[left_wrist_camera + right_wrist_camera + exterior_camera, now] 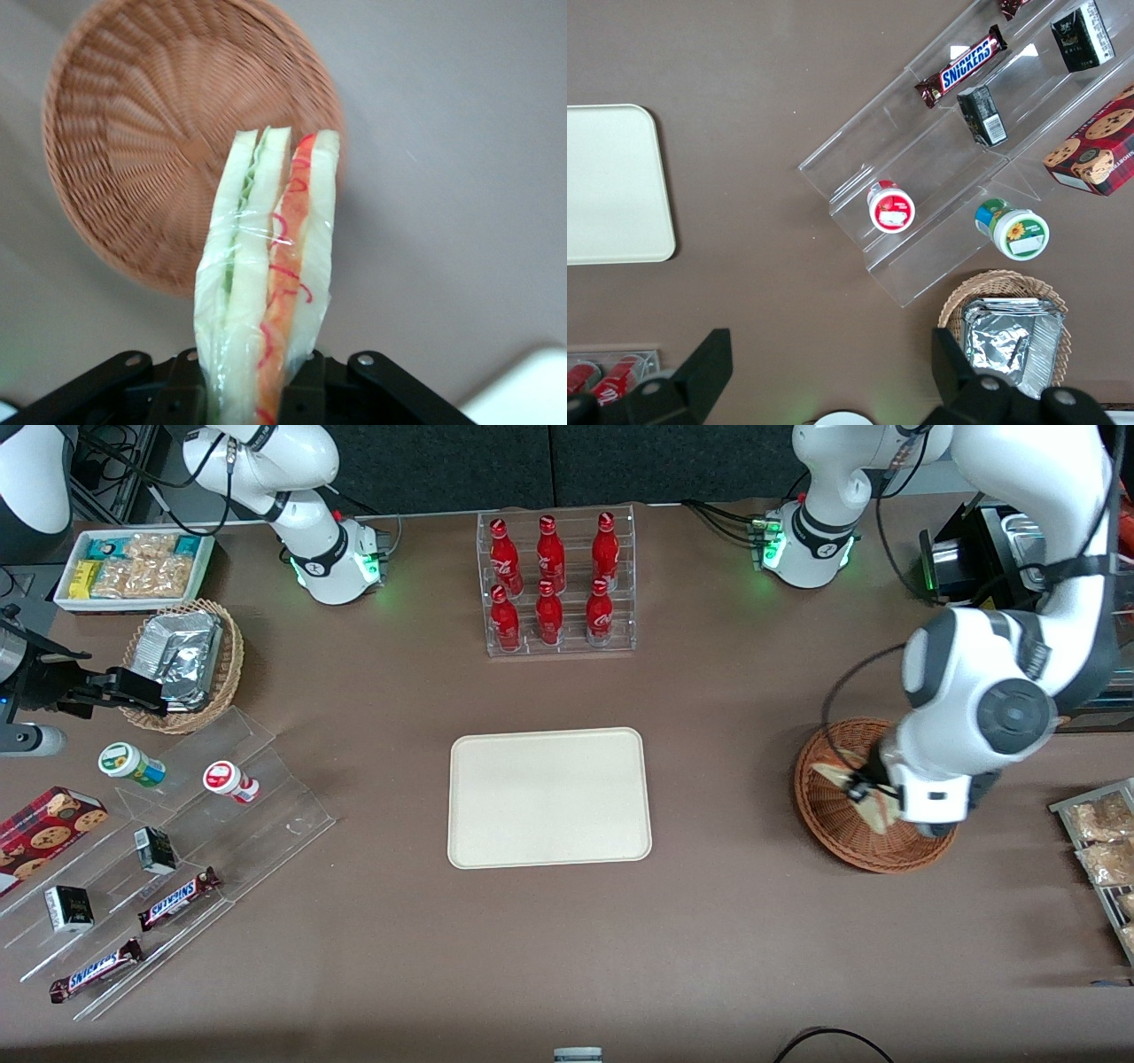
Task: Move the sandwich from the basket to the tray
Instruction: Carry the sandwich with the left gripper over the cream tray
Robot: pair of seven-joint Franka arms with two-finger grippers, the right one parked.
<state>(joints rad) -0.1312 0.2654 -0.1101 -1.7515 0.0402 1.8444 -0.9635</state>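
Above the basket [873, 815], toward the working arm's end of the counter [726, 930], the hand [873, 802] is seen from the front with the sandwich [864, 797] partly hidden by the arm, and bare counter lies between basket and tray [549, 797]. From the left wrist, the hand [252, 390] is shown clamped on the wrapped sandwich [270, 274], lifted clear of the basket [159, 150].

The left arm's gripper [864, 793] is over the round reddish-brown wicker basket [837, 824], by the white bread sandwich wedge [877, 808]. The flat cream plastic tray [549, 797] lies well apart.
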